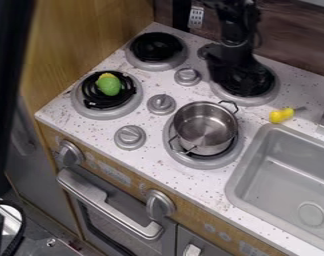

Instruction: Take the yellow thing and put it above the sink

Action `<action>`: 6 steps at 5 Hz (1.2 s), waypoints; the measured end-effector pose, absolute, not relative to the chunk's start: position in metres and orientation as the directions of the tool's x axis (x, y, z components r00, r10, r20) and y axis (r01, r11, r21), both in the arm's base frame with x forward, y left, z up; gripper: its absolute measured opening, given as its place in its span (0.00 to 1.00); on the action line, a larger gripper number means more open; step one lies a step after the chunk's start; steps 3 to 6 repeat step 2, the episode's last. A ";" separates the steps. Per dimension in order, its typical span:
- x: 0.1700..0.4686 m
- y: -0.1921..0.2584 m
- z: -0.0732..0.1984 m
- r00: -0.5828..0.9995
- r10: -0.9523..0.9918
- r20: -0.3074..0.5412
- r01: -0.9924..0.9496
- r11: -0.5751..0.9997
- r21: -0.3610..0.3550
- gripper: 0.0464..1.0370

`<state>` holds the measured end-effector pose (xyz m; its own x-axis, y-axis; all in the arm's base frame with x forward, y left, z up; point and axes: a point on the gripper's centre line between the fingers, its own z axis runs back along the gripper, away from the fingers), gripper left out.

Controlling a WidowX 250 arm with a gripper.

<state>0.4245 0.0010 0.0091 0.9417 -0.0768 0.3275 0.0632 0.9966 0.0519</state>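
Since the rounded yellow toy (281, 115) lies on speckled white bench (185, 178) just behind grey sink (241, 162), we'd say prob. placed as req'd; black gripper (237, 80): can't tell jaws' state.

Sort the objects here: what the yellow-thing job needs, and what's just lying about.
Part of the job:
- yellow thing, on the counter near a corner of the sink
- sink, which marks the destination

Just lying about:
- metal pot, on a burner
- green toy with a yellow end, on another burner
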 end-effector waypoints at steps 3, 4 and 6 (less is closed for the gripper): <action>0.374 0.021 0.024 0.974 -0.037 0.225 0.023 0.998 0.063 0.96; 0.374 0.021 0.024 0.974 -0.037 0.225 0.023 0.998 0.063 0.96; 0.374 0.021 0.024 0.974 -0.037 0.225 0.023 0.998 0.063 0.96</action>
